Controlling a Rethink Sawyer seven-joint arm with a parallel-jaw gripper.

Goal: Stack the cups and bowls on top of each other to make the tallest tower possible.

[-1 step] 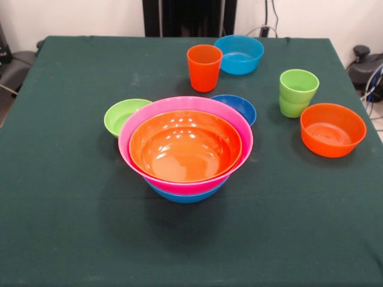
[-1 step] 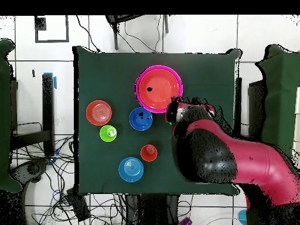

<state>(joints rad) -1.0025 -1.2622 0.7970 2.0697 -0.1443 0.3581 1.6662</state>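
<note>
**Bowl pile at table centre; arm drawn over one side**

The tower [image 1: 185,149] stands near the middle of the green table [image 1: 72,227]. It consists of three nested large bowls: a blue bowl [image 1: 182,196] at the bottom with only its lower edge showing, a pink bowl [image 1: 179,106] seated in it, and an orange bowl [image 1: 185,146] seated inside the pink one, open side up.

A lime green bowl [image 1: 122,115] sits just beside the tower on one side, partly hidden by the pink rim. A dark blue bowl [image 1: 238,107] sits just behind the tower on the other side, also partly hidden.

Further back, an orange cup [image 1: 204,67] stands upright, with a light blue bowl [image 1: 240,54] close beside it. Two lime green cups [image 1: 297,92] are nested one in the other and stand upright. A smaller orange bowl [image 1: 333,129] rests near them, apart from the tower.

In the overhead view the red and black arm [image 2: 234,155] reaches over the table edge, its end near the tower's rim. The gripper itself is not distinguishable there, so I cannot tell whether its claw is apart or together. The front view shows no part of the arm.
</note>
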